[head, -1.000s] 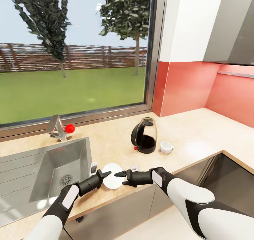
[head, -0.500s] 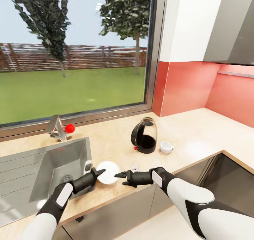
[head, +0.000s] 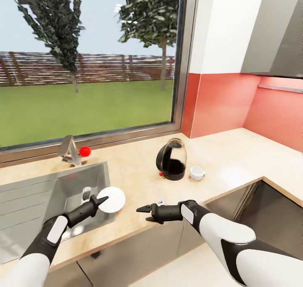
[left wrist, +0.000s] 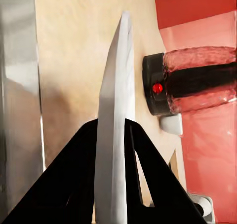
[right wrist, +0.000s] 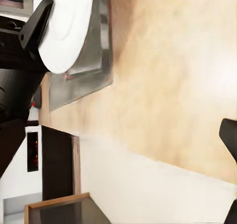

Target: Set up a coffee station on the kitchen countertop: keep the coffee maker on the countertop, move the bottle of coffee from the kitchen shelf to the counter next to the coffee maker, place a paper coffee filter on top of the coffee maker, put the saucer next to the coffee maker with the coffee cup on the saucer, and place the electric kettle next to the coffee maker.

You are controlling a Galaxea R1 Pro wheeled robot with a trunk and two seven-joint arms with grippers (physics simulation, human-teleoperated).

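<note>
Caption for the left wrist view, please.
Left gripper with jaws clamped on the white saucer, seen edge-on above the countertop, electric kettle beyond.

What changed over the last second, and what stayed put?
The left gripper, shut on the white saucer, carried it leftward from in front of the right gripper to the sink edge. The grip held throughout. The right gripper stayed hovering, empty; the electric kettle and coffee cup barely shifted, with the camera.
</note>
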